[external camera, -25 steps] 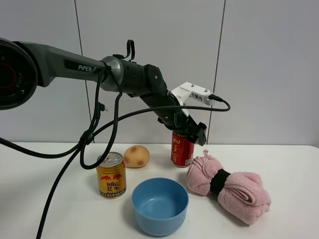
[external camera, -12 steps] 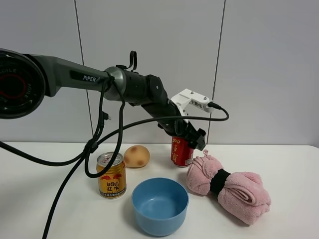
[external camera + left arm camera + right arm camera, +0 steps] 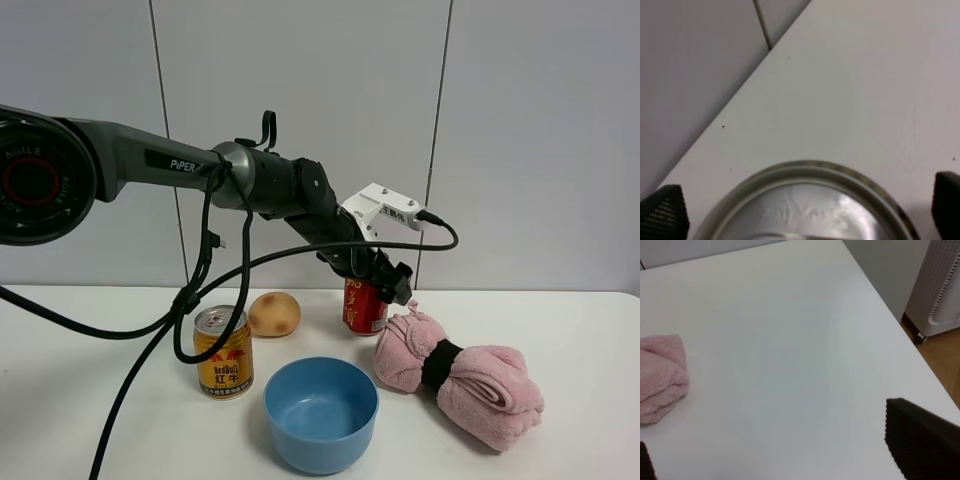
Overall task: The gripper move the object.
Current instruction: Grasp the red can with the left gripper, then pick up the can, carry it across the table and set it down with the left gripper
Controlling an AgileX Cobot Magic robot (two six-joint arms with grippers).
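Red can (image 3: 365, 310) sits in the same spot as a second ago: upright at the back of the white table (image 3: 590, 330), between the potato (image 3: 274, 313) and the pink towel roll (image 3: 460, 375). It's just beside the towel's tufted end; can't tell if they touch.

What changed is the left gripper (image 3: 392, 285). It has dropped a little over the last second, around the can's top.

- Left wrist view: silver lid (image 3: 805, 205) sits between the two black pads (image 3: 662, 212).
- Jaws are spread wide, with bare table showing past the lid on each side, so no pinch yet.
- Lid looks roughly centred between the pads.

My read is that the approach is done and alignment is good enough to close. The can hasn't been moved at all, so the task is still at the grasp stage.

Watch items:
- The grip point is high on the can, so it could tip as the jaws close.
- The towel is close on one side.

Right gripper (image 3: 782, 450) hangs over bare table near the towel's edge, fingers wide apart, holding nothing. It doesn't appear in the high view. Gold can (image 3: 223, 352) and blue bowl (image 3: 321, 412) are well clear at the front.
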